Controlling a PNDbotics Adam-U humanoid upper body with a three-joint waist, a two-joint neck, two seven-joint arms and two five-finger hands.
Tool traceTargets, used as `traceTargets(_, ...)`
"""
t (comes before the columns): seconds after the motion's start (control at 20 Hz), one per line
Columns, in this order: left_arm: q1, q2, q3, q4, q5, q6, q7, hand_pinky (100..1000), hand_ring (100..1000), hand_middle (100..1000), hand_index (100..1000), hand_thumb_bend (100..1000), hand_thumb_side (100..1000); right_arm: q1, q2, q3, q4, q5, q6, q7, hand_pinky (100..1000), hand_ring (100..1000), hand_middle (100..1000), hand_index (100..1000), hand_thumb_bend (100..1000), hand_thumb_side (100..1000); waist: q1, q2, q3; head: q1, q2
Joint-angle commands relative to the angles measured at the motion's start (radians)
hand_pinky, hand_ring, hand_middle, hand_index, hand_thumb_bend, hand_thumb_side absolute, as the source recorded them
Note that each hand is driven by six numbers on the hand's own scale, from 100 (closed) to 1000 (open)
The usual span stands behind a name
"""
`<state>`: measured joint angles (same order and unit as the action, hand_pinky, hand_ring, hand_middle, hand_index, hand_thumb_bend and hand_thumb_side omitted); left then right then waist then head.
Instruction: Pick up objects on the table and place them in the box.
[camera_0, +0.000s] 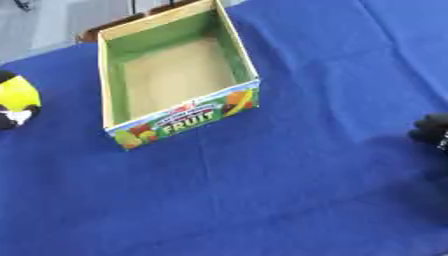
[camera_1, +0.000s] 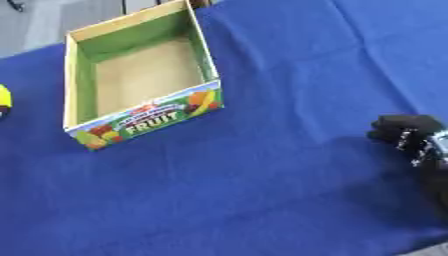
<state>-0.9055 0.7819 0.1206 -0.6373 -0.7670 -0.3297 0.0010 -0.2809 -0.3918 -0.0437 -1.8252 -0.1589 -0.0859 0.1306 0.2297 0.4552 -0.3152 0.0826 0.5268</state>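
An open cardboard box (camera_0: 112, 75) with green inner walls and fruit pictures with the word FRUIT on its front stands on the blue cloth at upper left. Only its tan floor shows inside. A round yellow object (camera_0: 16, 96) is held in my left hand at the left edge, cut off by the frame and apart from the box. My right hand (camera_1: 404, 131), black, is at the right edge over the cloth, far from the box and the yellow object. Its fingers look curled and nothing shows in them. My left hand, black, is partly in view around the yellow object.
The blue cloth (camera_0: 289, 175) covers the table across the middle and front. Beyond the table's far edge at upper left is grey floor (camera_0: 52, 20) and a brown piece of furniture (camera_0: 105, 27) behind the box.
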Motion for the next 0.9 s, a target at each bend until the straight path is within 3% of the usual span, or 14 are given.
traceTargets(0.05, -0.007, 0.03, -0.002, -0.011, 0.016, -0.001, -0.029, 746, 490, 470, 666, 417, 293, 0.007, -0.017, -0.007, 0.01, 0.011, 0.003, 0.0, 906, 739, 704, 784, 100, 1000, -0.004, -0.018, -0.001, 0.005, -0.007)
traceTargets(0.2, -0.004, 0.029, -0.003, -0.026, 0.03, 0.002, -0.035, 692, 391, 388, 588, 386, 293, 0.008, -0.015, -0.007, 0.012, 0.01, 0.004, 0.001, 906, 739, 704, 784, 100, 1000, -0.004, -0.029, 0.003, 0.007, -0.003)
traceTargets(0.5, 0.007, 0.026, -0.007, -0.069, 0.057, 0.009, -0.04, 661, 323, 318, 522, 342, 285, 0.016, -0.01, -0.008, 0.016, 0.004, 0.008, 0.002, 906, 739, 704, 783, 100, 1000, -0.005, -0.064, 0.024, 0.006, 0.012)
traceTargets(0.9, 0.019, 0.021, -0.038, -0.219, 0.117, 0.017, -0.063, 653, 297, 293, 493, 315, 269, 0.033, 0.008, -0.011, 0.024, -0.011, 0.013, 0.004, 905, 739, 704, 783, 100, 984, -0.036, -0.126, 0.068, -0.011, 0.03)
